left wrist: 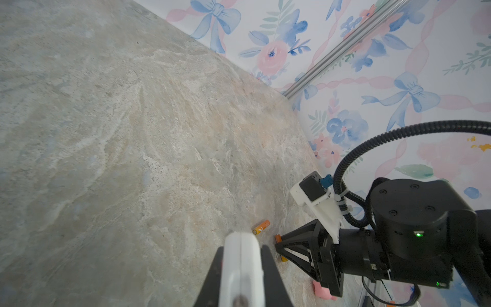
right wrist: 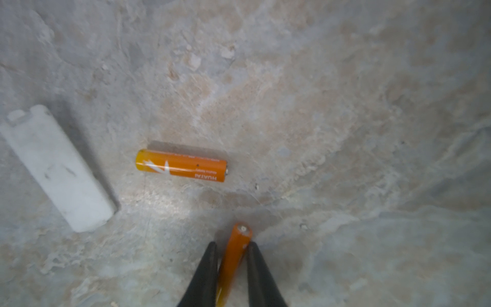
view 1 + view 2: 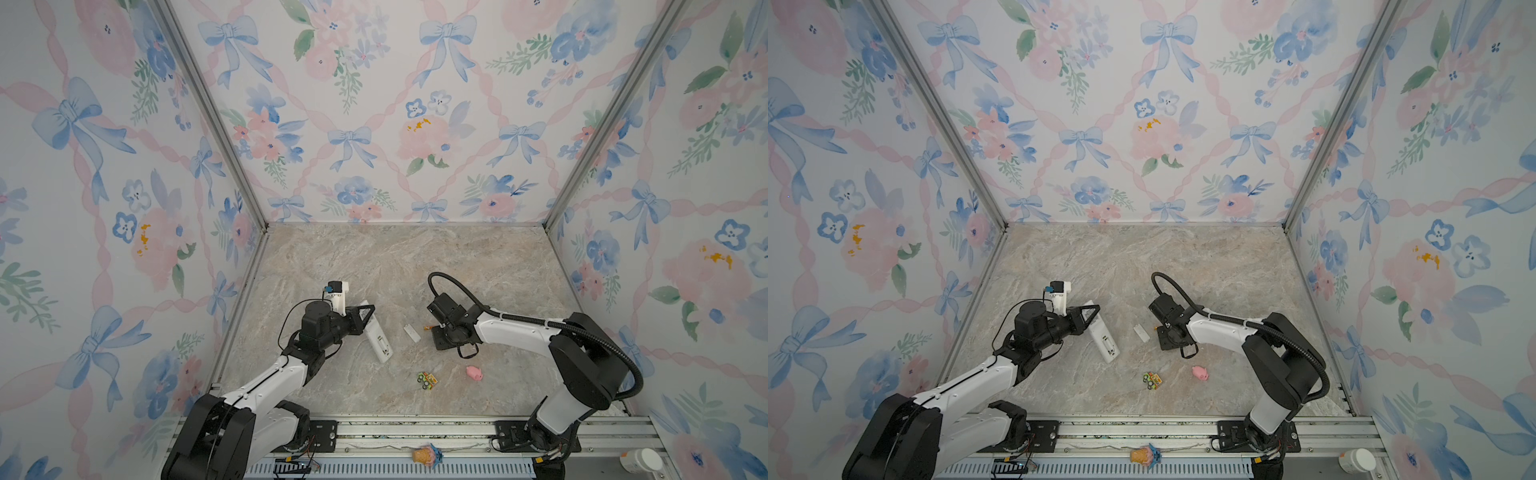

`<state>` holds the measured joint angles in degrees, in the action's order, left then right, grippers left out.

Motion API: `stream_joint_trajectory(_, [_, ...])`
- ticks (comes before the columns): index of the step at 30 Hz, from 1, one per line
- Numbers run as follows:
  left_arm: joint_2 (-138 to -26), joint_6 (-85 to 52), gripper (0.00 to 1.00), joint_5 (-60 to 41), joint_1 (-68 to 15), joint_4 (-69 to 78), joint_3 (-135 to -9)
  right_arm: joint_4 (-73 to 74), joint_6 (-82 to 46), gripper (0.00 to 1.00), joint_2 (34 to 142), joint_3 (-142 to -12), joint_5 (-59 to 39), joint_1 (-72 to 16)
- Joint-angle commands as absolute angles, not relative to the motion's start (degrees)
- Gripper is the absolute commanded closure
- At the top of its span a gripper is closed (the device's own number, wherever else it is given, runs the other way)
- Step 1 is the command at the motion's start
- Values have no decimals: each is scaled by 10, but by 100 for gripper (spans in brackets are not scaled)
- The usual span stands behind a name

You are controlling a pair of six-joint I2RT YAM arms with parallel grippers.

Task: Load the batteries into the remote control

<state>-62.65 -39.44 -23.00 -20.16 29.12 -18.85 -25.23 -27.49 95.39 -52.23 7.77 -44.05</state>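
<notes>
The white remote control [image 3: 380,340] is held slanted above the marble floor left of centre, seen in both top views, with my left gripper [image 3: 368,315] shut across its far end. The left wrist view has the remote [image 1: 240,263] pinched edge-on between the two black fingers. My right gripper [image 2: 231,248] is low over the floor, closing on one orange battery [image 2: 238,240] that juts out past the fingertips. A second orange battery [image 2: 180,166] lies loose on the floor just beyond it.
A small white battery cover [image 3: 412,333] rests between the remote and the right gripper [image 3: 436,332]. Nearer the front edge stand a green-orange toy car [image 3: 428,380] and a pink pig [image 3: 473,372]. Floral walls enclose three sides.
</notes>
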Motion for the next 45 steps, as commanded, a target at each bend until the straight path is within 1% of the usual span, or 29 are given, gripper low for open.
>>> stream_joint_trajectory(1, [-616, -379, 100, -240, -211, 308, -190, -287, -274, 79, 974, -496, 64, -448])
stream_joint_trajectory(7, [-578, -365, 100, -250, -242, 307, -187, -287, -258, 81, 975, -493, 57, -449])
stream_joint_trajectory(13, [-495, -341, 100, -248, -289, 339, -161, -275, -249, 82, 975, -486, 55, -451])
stream_joint_trajectory(16, [-478, -337, 100, -243, -298, 341, -158, -266, -249, 82, 974, -482, 53, -451])
stream_joint_trajectory(19, [-484, -343, 100, -251, -299, 349, -156, -266, -245, 82, 970, -481, 55, -455])
stream_joint_trajectory(23, [-497, -372, 100, -289, -299, 411, -143, -267, -243, 82, 962, -477, 58, -459])
stream_joint_trajectory(25, [-500, -378, 100, -297, -299, 419, -145, -269, -241, 82, 961, -476, 59, -461])
stream_joint_trajectory(30, [-506, -381, 100, -288, -299, 419, -144, -268, -238, 80, 962, -475, 59, -462])
stream_joint_trajectory(38, [-513, -377, 100, -280, -299, 419, -140, -277, -237, 73, 968, -489, 58, -460])
stream_joint_trajectory(45, [-519, -372, 100, -278, -299, 419, -137, -268, -242, 71, 971, -497, 44, -452])
